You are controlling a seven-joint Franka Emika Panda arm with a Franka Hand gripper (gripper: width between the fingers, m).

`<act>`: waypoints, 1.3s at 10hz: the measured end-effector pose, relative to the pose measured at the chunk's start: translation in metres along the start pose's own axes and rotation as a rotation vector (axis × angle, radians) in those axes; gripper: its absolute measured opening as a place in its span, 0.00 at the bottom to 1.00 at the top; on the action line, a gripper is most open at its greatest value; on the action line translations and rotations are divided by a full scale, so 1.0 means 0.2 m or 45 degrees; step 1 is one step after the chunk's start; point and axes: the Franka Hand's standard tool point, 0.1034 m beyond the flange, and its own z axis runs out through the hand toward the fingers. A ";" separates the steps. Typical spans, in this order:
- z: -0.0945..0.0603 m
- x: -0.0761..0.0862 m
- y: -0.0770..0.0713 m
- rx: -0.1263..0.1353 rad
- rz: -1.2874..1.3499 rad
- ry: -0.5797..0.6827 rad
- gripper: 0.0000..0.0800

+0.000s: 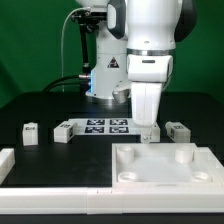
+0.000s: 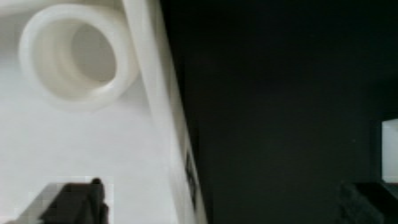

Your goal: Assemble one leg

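Observation:
Four small white legs stand on the black table: one [image 1: 30, 132] and another [image 1: 63, 130] at the exterior view's left, one [image 1: 178, 130] at its right, one partly hidden behind my gripper. My gripper [image 1: 148, 126] hangs low over the far edge of the large white tabletop [image 1: 150, 172], between the marker board and the right leg. In the wrist view my gripper [image 2: 221, 205] is open and empty. One finger [image 2: 71, 203] is over the tabletop [image 2: 54, 140] near a round corner hole [image 2: 75, 52]. The other finger [image 2: 370, 203] is over the black table. A white piece, probably a leg [image 2: 390, 135], shows at the frame's edge.
The marker board [image 1: 105, 126] lies behind the tabletop, just to the exterior view's left of my gripper. A white L-shaped rail [image 1: 50, 200] runs along the front and left. The arm's base [image 1: 105, 70] stands at the back.

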 end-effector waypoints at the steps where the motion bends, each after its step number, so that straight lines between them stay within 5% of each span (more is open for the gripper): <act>1: 0.00 0.00 0.00 0.003 0.085 0.002 0.81; 7: 0.00 0.03 -0.01 0.033 0.947 0.030 0.81; 9: 0.00 0.10 -0.10 0.064 1.370 0.024 0.81; 13: -0.02 0.30 -0.32 0.095 1.411 0.000 0.81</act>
